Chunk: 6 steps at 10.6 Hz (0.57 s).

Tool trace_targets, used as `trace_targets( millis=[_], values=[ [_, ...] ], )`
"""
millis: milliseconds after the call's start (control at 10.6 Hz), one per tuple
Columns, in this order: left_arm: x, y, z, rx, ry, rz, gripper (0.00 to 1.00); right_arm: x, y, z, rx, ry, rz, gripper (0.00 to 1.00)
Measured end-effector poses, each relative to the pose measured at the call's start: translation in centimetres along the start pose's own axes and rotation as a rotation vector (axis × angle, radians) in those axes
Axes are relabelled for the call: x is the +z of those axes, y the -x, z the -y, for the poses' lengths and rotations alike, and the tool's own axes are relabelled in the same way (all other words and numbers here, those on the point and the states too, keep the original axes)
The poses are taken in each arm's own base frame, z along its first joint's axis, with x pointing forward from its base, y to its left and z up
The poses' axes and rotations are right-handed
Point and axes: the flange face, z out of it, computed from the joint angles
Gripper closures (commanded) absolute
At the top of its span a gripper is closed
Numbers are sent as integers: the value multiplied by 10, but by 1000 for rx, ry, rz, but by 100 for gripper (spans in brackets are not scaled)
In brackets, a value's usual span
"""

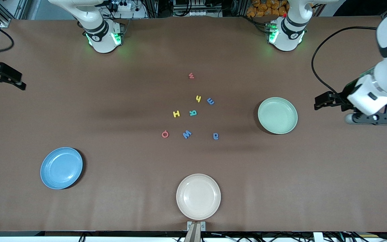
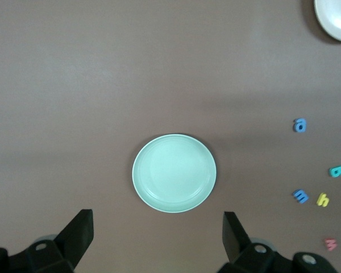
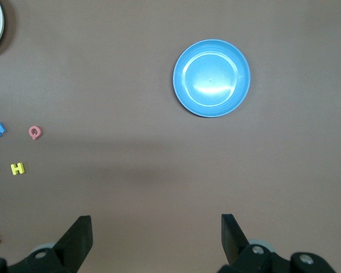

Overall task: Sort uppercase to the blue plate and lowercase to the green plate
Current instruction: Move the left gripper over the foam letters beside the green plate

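Eight small letters lie mid-table. The uppercase ones are yellow H (image 1: 176,113), teal R (image 1: 193,113), red Q (image 1: 165,134) and blue M (image 1: 187,134). The lowercase ones are red w (image 1: 191,75), yellow h (image 1: 198,98), blue m (image 1: 210,101) and blue e (image 1: 216,135). The green plate (image 1: 277,115) sits toward the left arm's end, with nothing on it. The blue plate (image 1: 61,168) lies toward the right arm's end, also bare. My left gripper (image 1: 318,102) hangs open over the table beside the green plate (image 2: 174,173). My right gripper (image 1: 2,79) hangs open over the right arm's end of the table, with the blue plate (image 3: 211,78) in its view.
A cream-white plate (image 1: 198,196) sits by the table edge nearest the front camera, below the letters in that view. A black cable (image 1: 317,64) loops over the table near the left arm. Both arm bases stand along the table edge farthest from the front camera.
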Motion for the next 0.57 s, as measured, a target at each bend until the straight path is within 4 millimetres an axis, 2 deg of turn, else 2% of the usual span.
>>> trace_targets(
  millis=[189, 379, 568],
  values=[
    [9, 7, -28, 46, -52, 38, 0, 25, -13, 11, 15, -1, 40, 0],
    [16, 10, -36, 61, -57, 64, 0, 56, -31, 30, 27, 3, 67, 0],
    [32, 9, -55, 95, -52, 97, 0, 84, -45, 44, 26, 7, 89, 0]
  ],
)
